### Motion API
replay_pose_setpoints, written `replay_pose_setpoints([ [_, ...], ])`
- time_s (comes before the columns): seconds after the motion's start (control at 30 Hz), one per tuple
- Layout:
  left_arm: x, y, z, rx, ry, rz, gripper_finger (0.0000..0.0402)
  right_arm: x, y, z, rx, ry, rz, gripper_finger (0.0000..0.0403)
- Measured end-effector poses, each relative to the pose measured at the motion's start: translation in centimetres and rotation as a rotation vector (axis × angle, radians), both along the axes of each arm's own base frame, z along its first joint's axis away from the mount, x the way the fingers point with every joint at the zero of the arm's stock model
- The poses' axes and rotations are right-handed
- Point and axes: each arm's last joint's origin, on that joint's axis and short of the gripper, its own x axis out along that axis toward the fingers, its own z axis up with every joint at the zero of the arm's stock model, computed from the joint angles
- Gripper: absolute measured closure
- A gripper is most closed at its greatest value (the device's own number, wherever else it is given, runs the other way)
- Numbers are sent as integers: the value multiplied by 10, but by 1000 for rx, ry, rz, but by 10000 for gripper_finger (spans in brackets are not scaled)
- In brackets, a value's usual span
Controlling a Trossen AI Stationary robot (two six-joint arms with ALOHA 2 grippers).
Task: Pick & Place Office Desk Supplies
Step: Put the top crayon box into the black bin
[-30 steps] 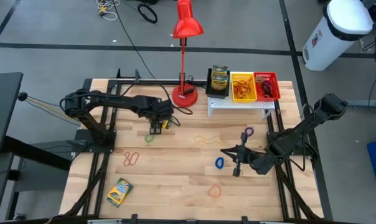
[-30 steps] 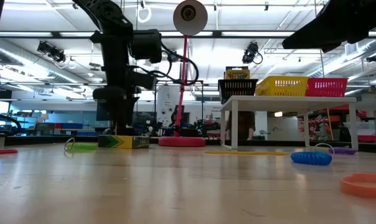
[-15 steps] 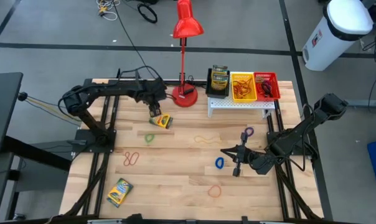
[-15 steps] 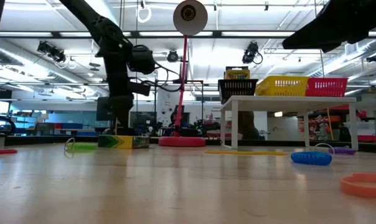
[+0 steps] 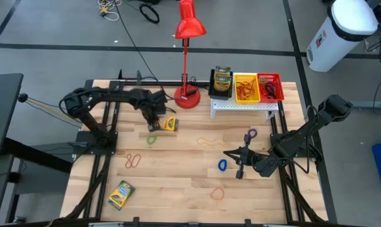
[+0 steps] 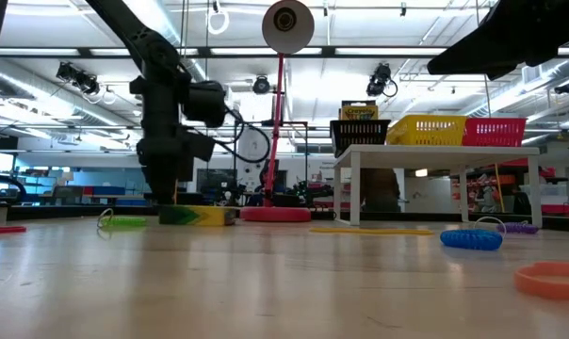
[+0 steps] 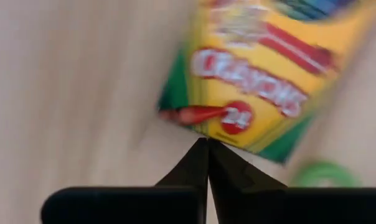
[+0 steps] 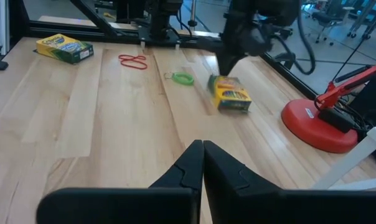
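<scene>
A yellow-and-green crayon box (image 5: 170, 123) lies flat on the table in front of the red lamp's base. My left gripper (image 5: 154, 123) points down, shut, at the box's left end; its tips (image 7: 208, 143) meet the box's edge. A second crayon box (image 5: 121, 194) lies near the front left. Rubber bands lie scattered: green (image 5: 152, 139), red (image 5: 133, 161), tan (image 5: 207, 141), purple (image 5: 252, 133), blue (image 5: 222, 165), orange (image 5: 217, 193). My right gripper (image 5: 228, 152) hovers shut and empty near the blue band. My left gripper's shut fingertips (image 7: 200, 155) stand against the crayon box's left end (image 7: 208, 132), beside the printed "24". The fingers come from above, pointing down. The box lies flat on the table and shows blurred in both wrist views.
A white shelf (image 5: 244, 104) at the back right carries a black bin (image 5: 222, 83) holding a crayon box, a yellow bin (image 5: 246, 87) and a red bin (image 5: 270, 87), both with bands. The red desk lamp (image 5: 188, 98) stands just beyond the pushed box.
My left gripper has gone from over the crayon box toward the far edge, then come back down at the box's left end, rolling its wrist and shutting. The box has slid a little toward the table's right and turned slightly, staying flat.
</scene>
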Motion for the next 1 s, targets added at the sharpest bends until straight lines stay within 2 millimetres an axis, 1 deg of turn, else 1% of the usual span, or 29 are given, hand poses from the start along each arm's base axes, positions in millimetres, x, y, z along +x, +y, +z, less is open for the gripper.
replay_pose_setpoints([
  [0.13, 16, -30, 1, -54, -56, -102, 392, 0, 0, 0, 0, 0, 0, 381],
  [0.33, 47, -81, 8, -83, -255, -250, 382, 0, 0, 0, -1, 0, 0, 381],
  [0.43, 55, -99, 15, -5, -265, -292, 368, 0, 0, 0, -1, 1, 0, 381],
  [0.53, 62, -103, 25, 118, -267, -232, 341, 0, 0, 0, -1, 1, 0, 381],
  [0.6, 67, -101, 33, 145, -293, -140, 314, 0, 0, 0, -1, 1, 0, 381],
  [0.7, 71, -97, 40, 125, -327, -12, 261, 0, 0, 0, -1, 1, -1, 381],
  [0.8, 72, -96, 41, 128, -334, 94, 191, 0, 0, 0, -1, 1, 0, 381],
  [0.9, 68, -94, 39, 146, -300, 188, 117, 0, 0, 0, -1, 1, -1, 381],
  [1.0, 66, -89, 36, 160, -269, 243, 61, 0, 0, 0, -1, 1, 0, 382],
])
